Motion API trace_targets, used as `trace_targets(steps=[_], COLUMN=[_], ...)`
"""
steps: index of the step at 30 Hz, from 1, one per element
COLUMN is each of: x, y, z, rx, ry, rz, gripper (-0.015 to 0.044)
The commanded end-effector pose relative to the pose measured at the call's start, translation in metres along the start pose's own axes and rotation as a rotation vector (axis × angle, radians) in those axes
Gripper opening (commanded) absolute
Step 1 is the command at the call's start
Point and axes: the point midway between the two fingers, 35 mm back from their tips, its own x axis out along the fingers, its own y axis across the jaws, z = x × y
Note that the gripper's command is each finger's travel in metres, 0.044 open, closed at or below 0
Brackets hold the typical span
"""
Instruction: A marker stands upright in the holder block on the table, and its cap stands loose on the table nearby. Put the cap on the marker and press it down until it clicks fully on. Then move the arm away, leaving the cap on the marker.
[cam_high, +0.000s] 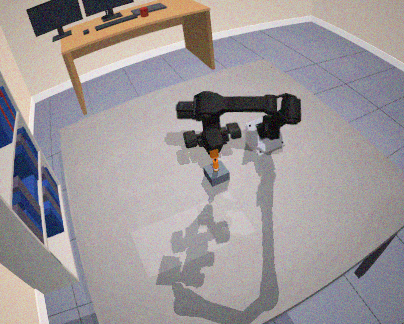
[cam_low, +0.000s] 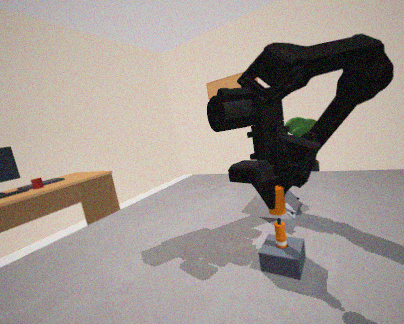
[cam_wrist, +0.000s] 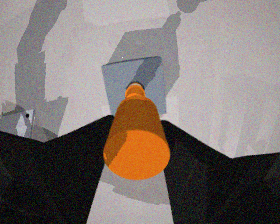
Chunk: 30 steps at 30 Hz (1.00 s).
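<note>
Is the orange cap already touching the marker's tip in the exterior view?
No: the cap, gripped in the gripper, hangs directly above the marker in the holder block, with a visible gap between them.

One cap (cam_low: 279, 199), one marker (cam_low: 280, 233), one holder block (cam_low: 282, 257)

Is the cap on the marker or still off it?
Off. The gripper holds the orange cap above the marker, and a gap shows between them in the exterior view.
</note>
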Motion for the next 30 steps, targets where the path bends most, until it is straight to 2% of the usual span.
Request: trace_targets(steps=[1, 30], x=[0.005, 0.051], y=[0.002, 0.002], z=[0.000, 0.000], rx=[0.005, 0.004], ry=[0.000, -0.002], rz=[0.006, 0.005], gripper=[0.0000, 0.0000])
